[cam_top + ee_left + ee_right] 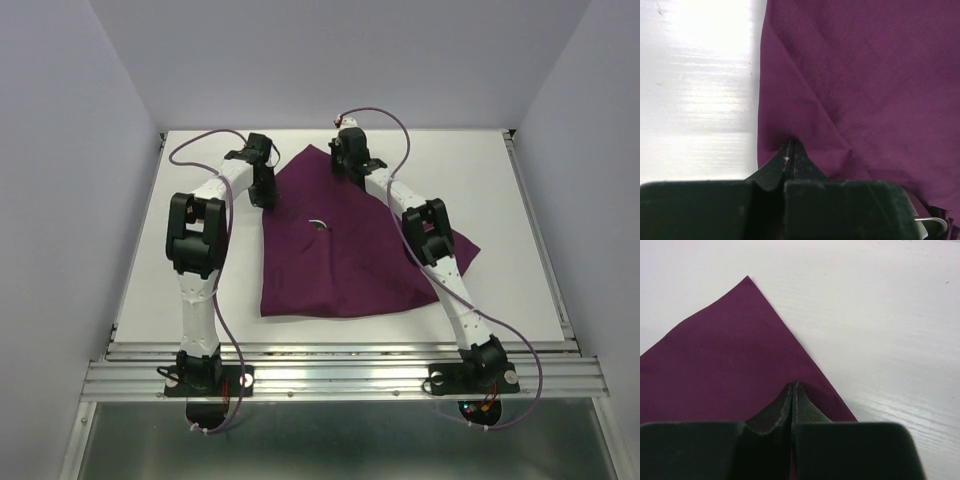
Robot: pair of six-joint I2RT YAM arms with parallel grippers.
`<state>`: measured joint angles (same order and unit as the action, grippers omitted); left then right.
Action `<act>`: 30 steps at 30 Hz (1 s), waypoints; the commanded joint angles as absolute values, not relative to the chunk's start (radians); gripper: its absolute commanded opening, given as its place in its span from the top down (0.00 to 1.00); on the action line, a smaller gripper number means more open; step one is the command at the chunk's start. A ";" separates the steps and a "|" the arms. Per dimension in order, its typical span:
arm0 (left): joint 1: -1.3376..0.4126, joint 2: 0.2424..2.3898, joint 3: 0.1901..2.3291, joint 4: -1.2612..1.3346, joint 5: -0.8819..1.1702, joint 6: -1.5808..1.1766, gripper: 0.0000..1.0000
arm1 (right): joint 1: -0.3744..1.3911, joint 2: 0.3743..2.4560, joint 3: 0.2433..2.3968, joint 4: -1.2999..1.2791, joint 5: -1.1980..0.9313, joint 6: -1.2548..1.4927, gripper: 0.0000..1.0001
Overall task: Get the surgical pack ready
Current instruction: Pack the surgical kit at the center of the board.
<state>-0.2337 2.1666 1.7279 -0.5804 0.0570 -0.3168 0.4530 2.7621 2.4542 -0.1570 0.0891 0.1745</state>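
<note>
Shows from above alone the whole surgical pack (340, 265), spread on the white table (480, 170) as a rough triangle with one corner pointing away from the arm bases; shows there too a small curved metallic piece (318, 223) lying on the fabric between the two arms, too small to identify; places the left gripper (265, 195) at the cloth's left edge and the right gripper (346, 168) just beside the far corner, yet leaves both sets of jaws too small to judge. Reveals in the left wrist view what the overhead cannot: jaws pressed fully together, pinching the fabric just inside its edge; creases fanning out from the tips; bare table to the left. Reveals in the right wrist view jaws likewise closed with no gap, tips right at the cloth's hem below the pointed corner; cannot tell whether fabric sits between them.
</note>
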 commanded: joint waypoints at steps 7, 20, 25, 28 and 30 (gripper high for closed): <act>-0.226 2.027 1.798 -0.617 0.031 -0.296 1.00 | 0.454 2.516 2.324 -0.058 0.012 0.213 0.99; -0.213 1.876 1.804 -0.641 0.028 -0.318 1.00 | 0.454 2.631 2.476 -0.221 0.159 0.135 0.46; -0.203 1.799 1.752 -0.627 0.032 -0.334 0.96 | 0.454 2.674 2.494 -0.225 0.184 0.115 0.31; -0.196 1.766 1.706 -0.612 0.048 -0.342 0.94 | 0.454 2.691 2.493 -0.232 0.190 0.109 0.29; -0.196 1.753 1.675 -0.603 0.051 -0.347 0.94 | 0.454 2.700 2.491 -0.239 0.195 0.104 0.28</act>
